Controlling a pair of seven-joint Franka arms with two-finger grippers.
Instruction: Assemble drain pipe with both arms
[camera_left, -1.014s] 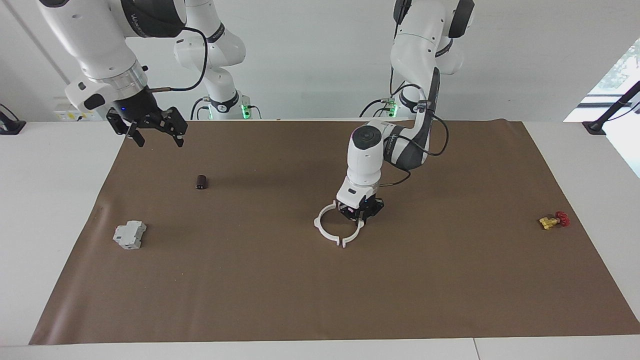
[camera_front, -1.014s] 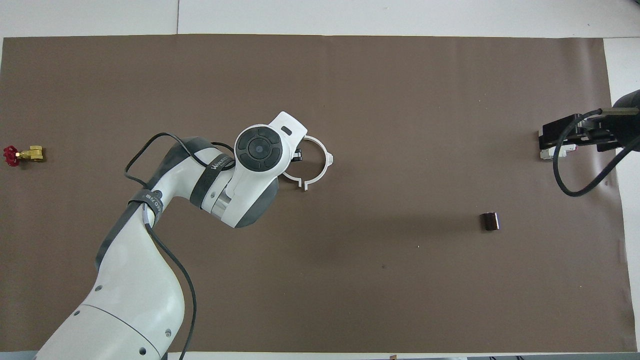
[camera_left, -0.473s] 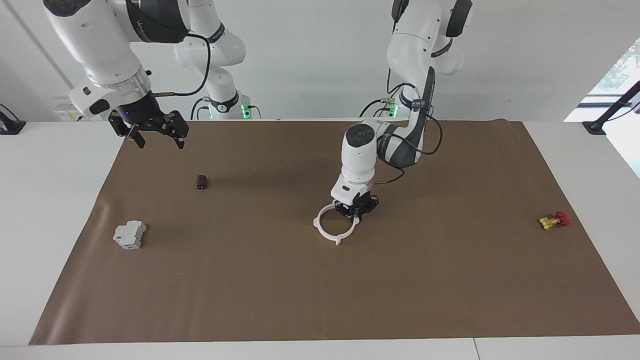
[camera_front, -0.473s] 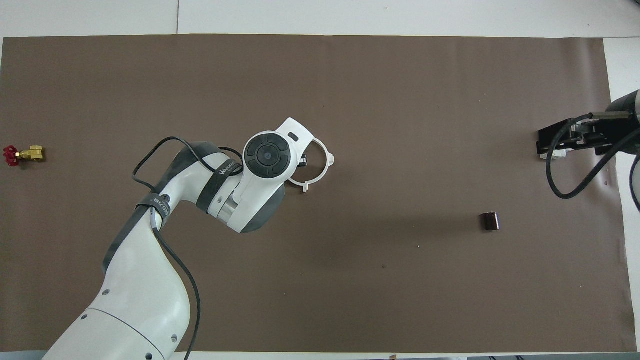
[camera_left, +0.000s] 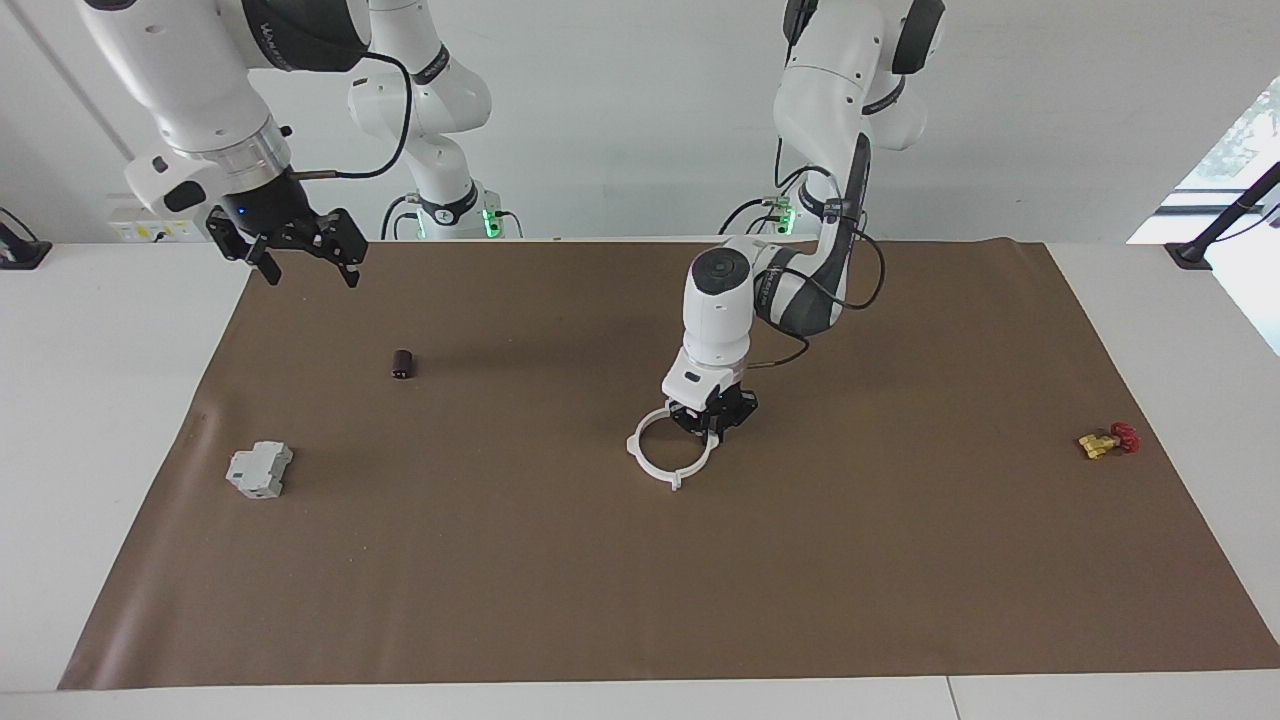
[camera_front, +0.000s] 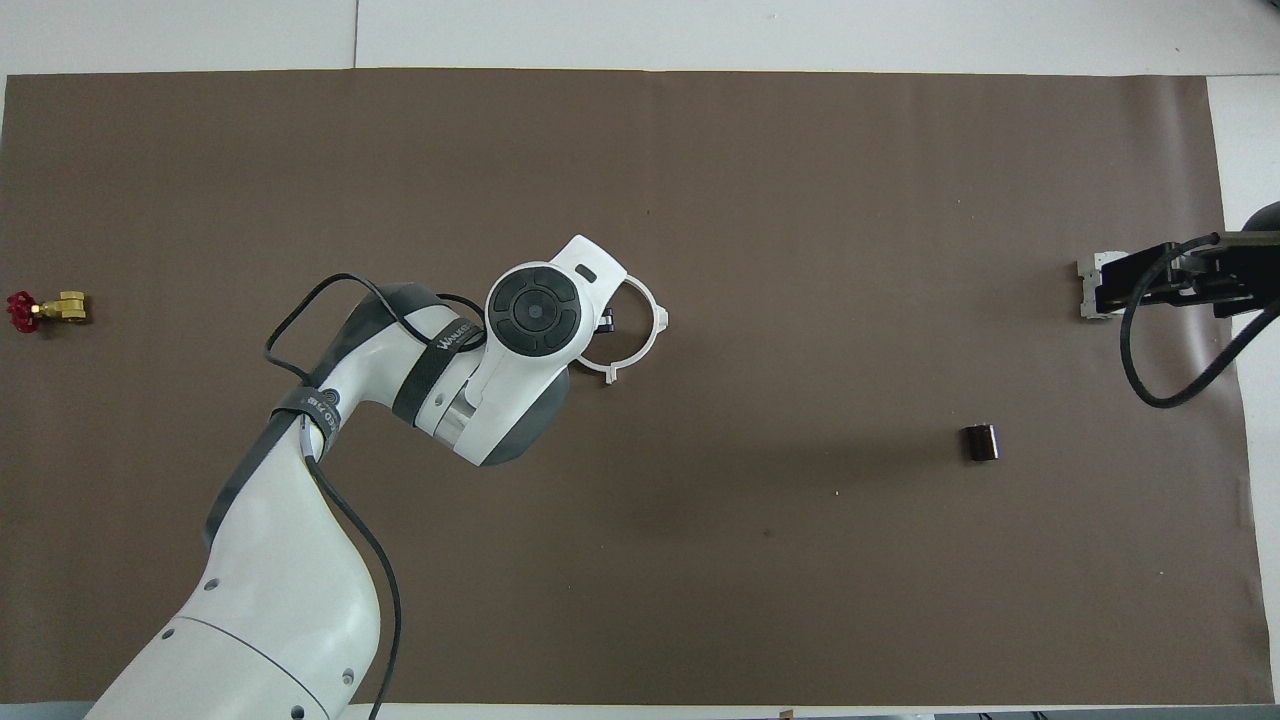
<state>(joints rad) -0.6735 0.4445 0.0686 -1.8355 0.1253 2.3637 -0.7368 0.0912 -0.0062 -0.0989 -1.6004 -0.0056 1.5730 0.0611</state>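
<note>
White lettering on dark band of left arm (camera_front: 425, 352) near wrist, centre-left of overhead frame: too small to read. Similar lettering on dark band of right arm (camera_left: 290, 25), upper left of facing frame: unreadable. No other text, numbers, signs legible.

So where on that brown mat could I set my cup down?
Between the white plastic ring and the yellow-and-red valve, or between the ring and the grey boxy block. Crowded only at the ring, where the left gripper sits.
</note>
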